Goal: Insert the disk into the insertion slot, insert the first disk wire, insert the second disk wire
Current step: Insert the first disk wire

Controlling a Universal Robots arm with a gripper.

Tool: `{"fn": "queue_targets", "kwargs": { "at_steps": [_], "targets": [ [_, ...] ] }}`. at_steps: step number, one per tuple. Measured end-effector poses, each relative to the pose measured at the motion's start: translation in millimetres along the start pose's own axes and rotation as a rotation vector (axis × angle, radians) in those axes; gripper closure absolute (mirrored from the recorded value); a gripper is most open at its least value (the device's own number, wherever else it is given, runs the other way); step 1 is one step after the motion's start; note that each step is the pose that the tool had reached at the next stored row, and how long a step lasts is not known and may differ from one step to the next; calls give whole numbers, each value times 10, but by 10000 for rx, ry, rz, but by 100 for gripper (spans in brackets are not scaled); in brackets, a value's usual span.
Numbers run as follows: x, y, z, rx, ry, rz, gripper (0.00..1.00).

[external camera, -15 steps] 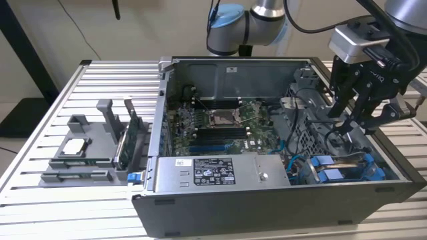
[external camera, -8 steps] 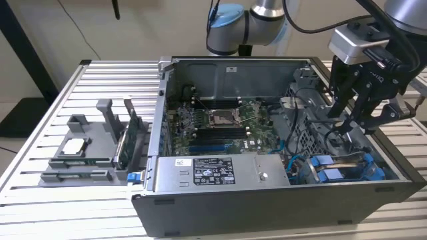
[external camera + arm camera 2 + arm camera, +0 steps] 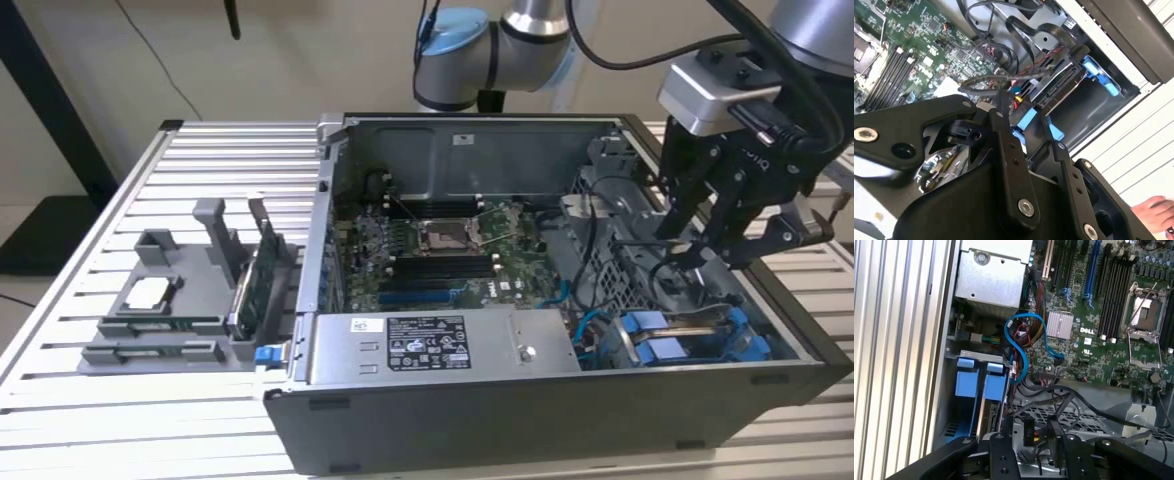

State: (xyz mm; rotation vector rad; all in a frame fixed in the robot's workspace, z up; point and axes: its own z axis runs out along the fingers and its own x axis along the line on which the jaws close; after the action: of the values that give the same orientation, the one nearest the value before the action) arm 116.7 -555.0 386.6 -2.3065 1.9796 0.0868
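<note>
Matte black links of the gripper (image 3: pixel 1034 452) crowd the first wrist view, bolted with bright screw heads. Whether the jaws are apart or clamped on something cannot be told; a small black plug (image 3: pixel 1029 431) sits right among them.

Below, the disk (image 3: pixel 663 342) appears seated in the insertion slot (image 3: pixel 714 325), at the computer case's (image 3: pixel 534 420) near corner on the exterior view's right. Its glossy blue plastic carrier front stands beside a second blue front (image 3: pixel 747 347). By that showing, the first step looks done and a wire step is in hand: the gripper hangs just over the drive cage (image 3: pixel 1089 412), among loose black cables (image 3: pixel 1094 407).

That step likely calls for squaring a small rigid plug to its socket while springy, rubber-sheathed cable resists. The cage is thin perforated grey sheet metal with hard edges, and a flat blue ribbon cable (image 3: pixel 1016 352) loops close by and could snag.

The case rests on a ribbed aluminium worktop (image 3: pixel 174 180).
</note>
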Motion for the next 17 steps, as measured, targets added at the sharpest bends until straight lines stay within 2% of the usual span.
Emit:
{"fn": "queue_targets", "kwargs": {
  "at_steps": [2,17],
  "targets": [
    [-3,26,1,14,-6,0,60],
    [2,-2,7,13,-7,-75,62]
  ]
}}
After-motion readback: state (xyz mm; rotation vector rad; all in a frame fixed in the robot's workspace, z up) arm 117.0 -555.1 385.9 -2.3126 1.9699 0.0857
